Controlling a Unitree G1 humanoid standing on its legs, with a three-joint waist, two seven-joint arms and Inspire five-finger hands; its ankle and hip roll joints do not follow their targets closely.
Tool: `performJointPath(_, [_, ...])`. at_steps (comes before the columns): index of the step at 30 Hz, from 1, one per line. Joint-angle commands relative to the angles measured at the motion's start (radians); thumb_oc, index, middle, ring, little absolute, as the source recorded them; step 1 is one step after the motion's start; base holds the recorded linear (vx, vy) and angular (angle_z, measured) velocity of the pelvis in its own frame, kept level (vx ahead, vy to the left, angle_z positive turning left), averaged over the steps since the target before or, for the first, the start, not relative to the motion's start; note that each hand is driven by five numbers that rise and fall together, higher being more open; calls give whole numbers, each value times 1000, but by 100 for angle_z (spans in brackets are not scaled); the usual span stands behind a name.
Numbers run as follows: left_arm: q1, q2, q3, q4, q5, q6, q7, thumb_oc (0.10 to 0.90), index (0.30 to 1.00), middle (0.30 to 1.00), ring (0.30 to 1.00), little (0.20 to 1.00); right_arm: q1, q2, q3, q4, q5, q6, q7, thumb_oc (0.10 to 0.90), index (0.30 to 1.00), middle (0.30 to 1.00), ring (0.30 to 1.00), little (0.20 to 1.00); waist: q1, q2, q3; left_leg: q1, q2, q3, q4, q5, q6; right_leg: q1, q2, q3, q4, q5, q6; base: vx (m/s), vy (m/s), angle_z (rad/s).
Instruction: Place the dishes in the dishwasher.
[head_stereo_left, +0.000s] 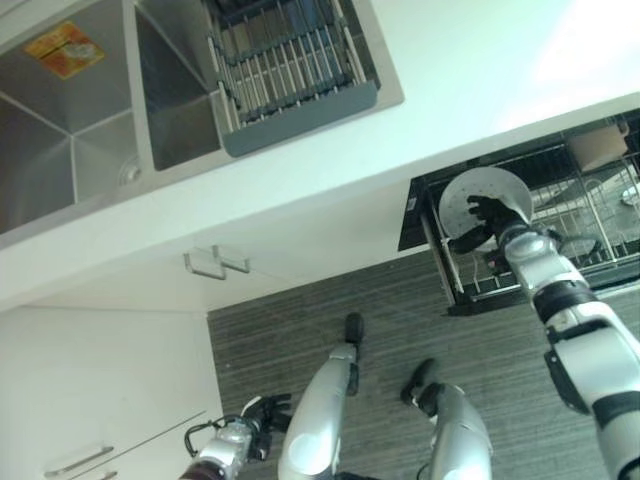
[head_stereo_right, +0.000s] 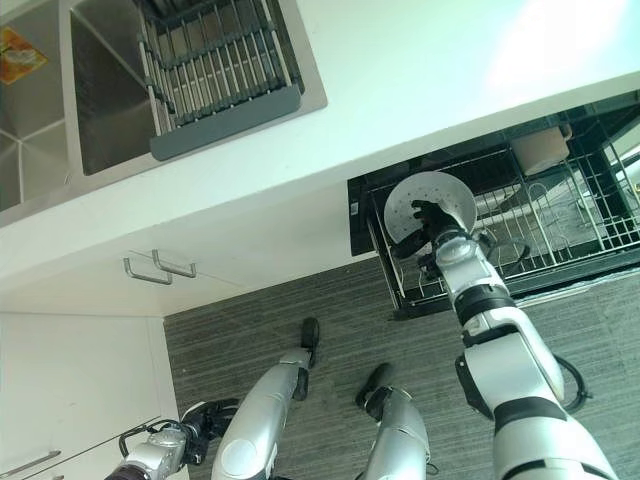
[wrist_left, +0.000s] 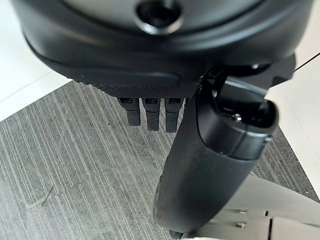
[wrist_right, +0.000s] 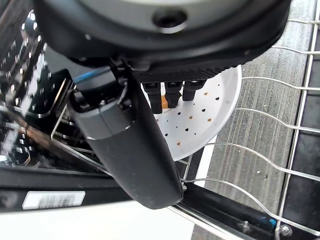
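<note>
Plate (head_stereo_right: 430, 205) lying under the right hand (head_stereo_right: 432, 222) at the near end of the dishwasher rack (head_stereo_right: 560, 215).

The white plate, dotted with small dark marks, is lying nearly flat at the rack's corner closest to the counter (head_stereo_left: 420, 110), with the right hand's fingers (wrist_right: 172, 92) curling across its face and the thumb spread open above it. The left hand (head_stereo_left: 262, 412) is hanging low over the grey striped floor (head_stereo_left: 290, 330), far from the rack, its fingers (wrist_left: 150, 112) lying straight and holding nothing. A drying rack (head_stereo_left: 285, 60) is sitting in the sink (head_stereo_left: 70, 140) on the counter, well apart from the dishwasher rack.
</note>
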Motion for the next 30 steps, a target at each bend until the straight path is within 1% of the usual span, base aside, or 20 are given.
performJointPath(1, [31,4,-12,13,-17,-2,22,800,900,900,900,900,115,75,-28,-10,245,-50,-93,800,900,900,900,900,22,15,46,40,0,-17,80,-191,-7,61,17,62,-121,47,71,20,61,0])
performJointPath(2, [38,-2,-5,17,-18,-3,28,800,900,900,900,900,132,80,-46,-55,281,-84,-138,800,900,900,900,900,15,14,46,53,5,-14,80,-195,-9,76,20,65,-126,45,71,12,70,-1])
performJointPath(3, [45,-10,7,26,-24,-7,39,800,900,900,900,900,159,86,-73,-116,340,-152,-199,800,900,900,900,900,2,11,46,73,10,-9,80,-200,-14,100,26,69,-136,43,71,18,58,-3])
performJointPath(4, [48,-14,12,36,-26,-10,43,800,900,900,900,900,179,91,-84,-145,351,-173,-214,800,900,900,900,900,-5,9,46,86,12,-7,80,-203,-17,117,31,71,-146,42,71,41,67,-5])
performJointPath(6, [59,-33,42,84,-37,-35,57,800,900,900,900,900,260,109,-139,-303,338,-327,-322,800,900,900,900,900,-40,-2,46,142,25,6,80,-220,-28,191,48,80,-191,40,73,-1,58,-9])
performJointPath(7, [63,-43,59,106,-41,-49,66,800,900,900,900,900,310,121,-162,-407,306,-412,-385,800,900,900,900,900,-60,0,46,154,41,18,80,-207,-26,222,62,68,-225,70,63,-66,33,-15])
performJointPath(9, [79,-52,80,128,-42,-61,72,800,900,900,900,900,380,133,-184,-554,245,-469,-450,800,900,900,900,900,-81,-16,23,176,47,29,80,-220,-31,249,64,75,-241,64,65,-5,2,-15])
performJointPath(10, [110,-65,117,152,-33,-76,79,800,900,900,900,900,496,134,-217,-734,155,-598,-506,800,900,900,900,900,-109,-41,-19,209,48,49,80,-237,-32,275,56,88,-241,50,68,46,-15,-14])
performJointPath(11, [118,-68,124,158,-29,-80,80,800,900,900,900,900,518,134,-220,-766,132,-642,-526,800,900,900,900,900,-114,-45,-29,218,49,53,80,-240,-32,281,54,91,-241,47,68,63,-13,-21])
performJointPath(12, [136,-77,140,169,-21,-88,84,800,900,900,900,900,567,137,-227,-830,60,-723,-573,800,900,900,900,900,-125,-53,-53,237,49,62,80,-249,-30,295,52,95,-241,42,70,33,-4,-25])
performJointPath(14, [149,-84,149,177,-13,-90,88,800,900,900,900,900,599,139,-227,-859,28,-778,-593,800,900,900,900,900,-130,-59,-76,251,47,69,80,-256,-28,307,50,98,-241,37,70,29,-3,-33])
performJointPath(15, [149,-84,149,177,-13,-90,88,800,900,900,900,900,599,139,-227,-859,28,-778,-593,800,900,900,900,900,-130,-59,-76,251,47,69,80,-256,-28,307,50,98,-241,37,70,85,-15,-27])
performJointPath(16, [174,-99,165,195,5,-94,95,800,900,900,900,900,651,150,-238,-901,2,-863,-607,800,900,900,900,900,-138,-68,-118,278,46,80,80,-267,-25,332,49,103,-241,29,72,97,-22,-24])
performJointPath(18, [194,-107,179,215,26,-104,96,800,900,900,900,900,693,147,-254,-936,-11,-933,-605,800,900,900,900,900,-144,-76,-157,300,46,87,80,-278,-20,351,49,109,-241,21,72,142,-41,-23])
performJointPath(19, [210,-111,192,232,46,-107,95,800,900,900,900,900,728,138,-284,-985,15,-994,-572,800,900,900,900,900,-153,-85,-193,323,45,96,80,-294,-15,369,52,116,-241,11,73,113,-47,-22])
performJointPath(21, [215,-112,202,240,55,-107,95,800,900,900,900,900,742,127,-309,-1026,5,-1031,-550,800,900,900,900,900,-161,-91,-210,334,48,104,80,-304,-14,375,53,121,-241,5,75,43,-39,-11])
performJointPath(24, [219,-110,215,258,70,-108,85,800,900,900,900,900,761,103,-357,-1096,12,-1041,-543,800,900,900,900,900,-173,-102,-236,346,51,119,80,-315,-13,379,56,129,-241,-1,79,23,-34,-13])
performJointPath(26, [220,-111,224,265,82,-107,86,800,900,900,900,900,775,86,-407,-1125,-29,-1011,-594,800,900,900,900,900,-181,-110,-251,350,53,127,80,-322,-12,379,58,133,-241,-3,82,32,-46,-14])
performJointPath(27, [223,-109,232,265,85,-99,87,800,900,900,900,900,788,68,-451,-1132,-82,-964,-652,800,900,900,900,900,-188,-116,-260,353,55,133,80,-326,-11,378,60,137,-241,-5,84,17,-29,-13])
performJointPath(30, [228,-99,251,269,91,-88,85,800,900,900,900,900,825,26,-547,-1106,-128,-879,-794,800,900,900,900,900,-205,-127,-275,355,60,149,80,-336,-11,371,62,144,-241,-7,90,11,-36,-17])
